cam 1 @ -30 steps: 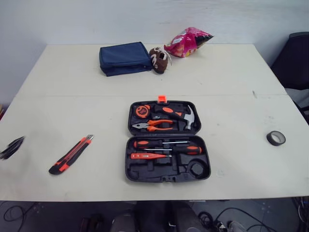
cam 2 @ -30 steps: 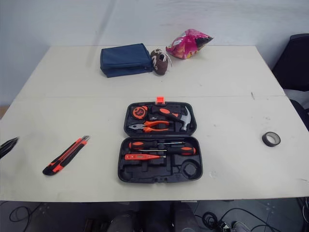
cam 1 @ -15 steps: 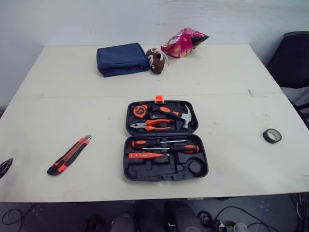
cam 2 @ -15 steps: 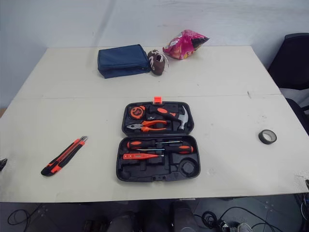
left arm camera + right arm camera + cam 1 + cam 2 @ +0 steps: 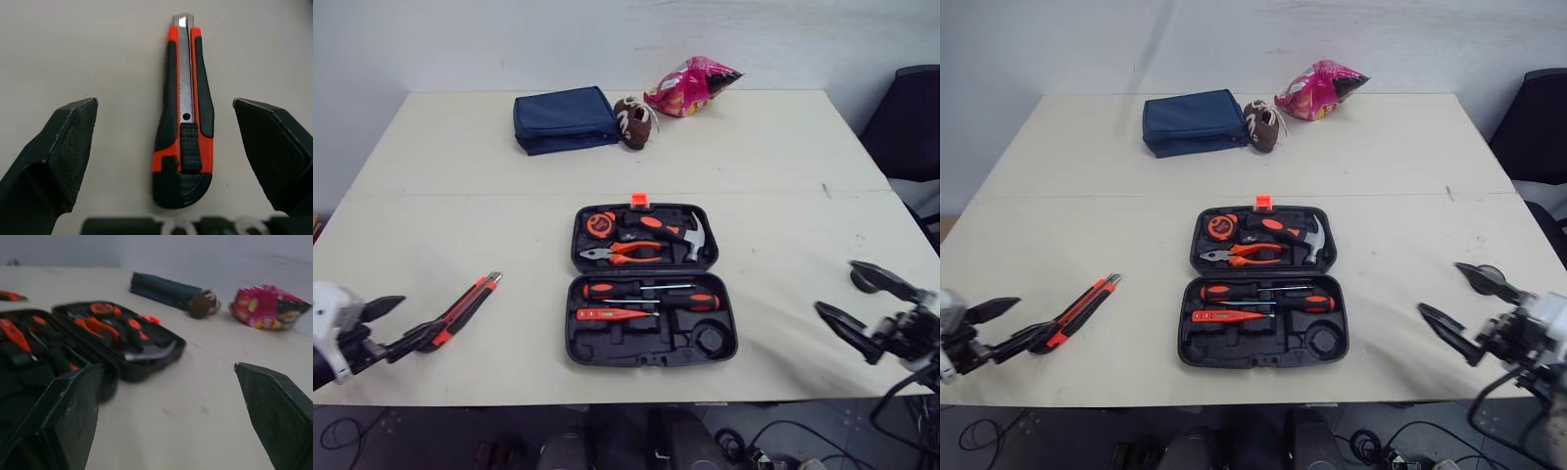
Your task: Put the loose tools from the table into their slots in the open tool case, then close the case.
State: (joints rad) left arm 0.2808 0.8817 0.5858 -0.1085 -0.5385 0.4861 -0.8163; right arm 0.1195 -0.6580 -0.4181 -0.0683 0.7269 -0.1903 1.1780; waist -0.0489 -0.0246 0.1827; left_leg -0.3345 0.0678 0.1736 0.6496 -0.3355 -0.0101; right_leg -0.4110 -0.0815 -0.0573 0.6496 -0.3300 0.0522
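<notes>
One open case (image 5: 649, 277). One loose knife (image 5: 460, 308) by left gripper (image 5: 423, 315), jaws apart. Right gripper (image 5: 834, 286) also open, beside probably one tape roll (image 5: 860, 285).

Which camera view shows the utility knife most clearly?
The left wrist view: the utility knife lies whole and close between the fingers of the open left gripper. Both eye views show it small, left of the tool case.

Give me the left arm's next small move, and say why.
Probably move the left gripper forward and down onto the utility knife, so the jaws can close on its handle. The jaws stand open on either side of the knife and are lined up along it. The knife lies loose on the table, outside the tool case.
</notes>
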